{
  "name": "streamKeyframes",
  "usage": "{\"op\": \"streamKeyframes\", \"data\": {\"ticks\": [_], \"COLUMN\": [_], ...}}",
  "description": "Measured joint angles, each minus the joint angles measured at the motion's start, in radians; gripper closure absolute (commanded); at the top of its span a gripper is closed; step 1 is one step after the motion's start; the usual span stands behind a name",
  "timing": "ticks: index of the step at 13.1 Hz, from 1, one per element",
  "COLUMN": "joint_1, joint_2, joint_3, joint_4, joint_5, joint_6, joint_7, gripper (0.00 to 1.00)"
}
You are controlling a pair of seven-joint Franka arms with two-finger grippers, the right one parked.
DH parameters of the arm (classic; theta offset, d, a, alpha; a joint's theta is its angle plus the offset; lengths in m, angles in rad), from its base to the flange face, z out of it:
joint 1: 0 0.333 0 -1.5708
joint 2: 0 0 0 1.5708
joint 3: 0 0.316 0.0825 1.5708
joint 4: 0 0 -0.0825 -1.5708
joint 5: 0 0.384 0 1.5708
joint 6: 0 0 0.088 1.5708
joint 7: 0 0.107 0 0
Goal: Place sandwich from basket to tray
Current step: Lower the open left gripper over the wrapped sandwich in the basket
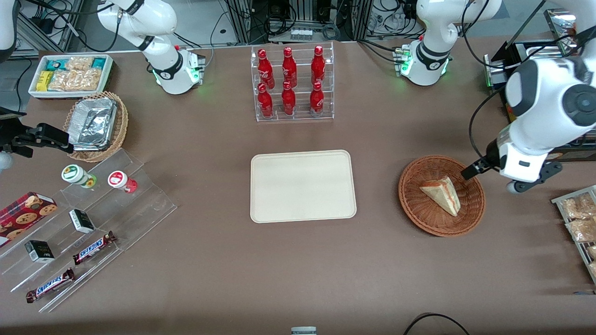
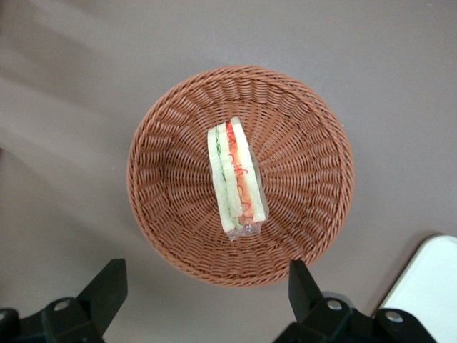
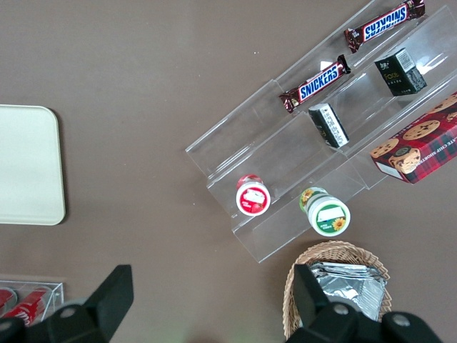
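The sandwich (image 1: 442, 195) (image 2: 235, 179), a pale wedge with orange-red and green filling, lies in the middle of the round reddish-brown basket (image 1: 409, 204) (image 2: 164, 143). My gripper (image 1: 475, 168) (image 2: 206, 286) hovers above the basket's rim on the side toward the working arm's end of the table. It is open, with nothing between its black fingers (image 2: 107, 286), and is clear of the sandwich. The cream tray (image 1: 302, 186) (image 2: 428, 286) (image 3: 28, 164) lies flat and bare at the table's middle, beside the basket.
A clear rack of red bottles (image 1: 291, 83) stands farther from the front camera than the tray. Toward the parked arm's end are an acrylic snack shelf (image 1: 88, 223), a tan basket with foil containers (image 1: 95, 125) and a white bin (image 1: 70, 74). A rack of packets (image 1: 579, 218) lies near the working arm.
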Motion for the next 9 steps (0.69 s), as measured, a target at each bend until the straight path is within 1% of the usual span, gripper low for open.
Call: {"op": "streamKeyframes", "data": {"ticks": [4, 9], "joint_1": [-0.001, -0.009], "joint_2": [0.011, 0.093], "joint_3": [-0.002, -0.002], "joint_4": [-0.135, -0.160], "joint_5": [0.000, 0.000], "joint_6": [0.208, 0.332], "joint_7": [-0.114, -0.150], "gripper": [0.00, 0.00]}}
